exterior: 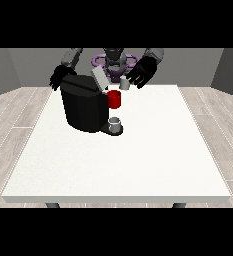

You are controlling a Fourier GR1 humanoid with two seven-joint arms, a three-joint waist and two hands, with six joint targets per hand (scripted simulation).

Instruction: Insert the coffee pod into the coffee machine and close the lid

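Standing between splayed-fingered hand [142, 73] and coffee machine [83, 107], a red cup [115, 99] intervenes.

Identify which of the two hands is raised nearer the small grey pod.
The hand at the view's right; the grey pod sits just beside it, while the other hand is behind the machine.

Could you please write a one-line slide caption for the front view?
Robot behind white table, coffee machine lid raised, hand at view's right beside small grey pod.
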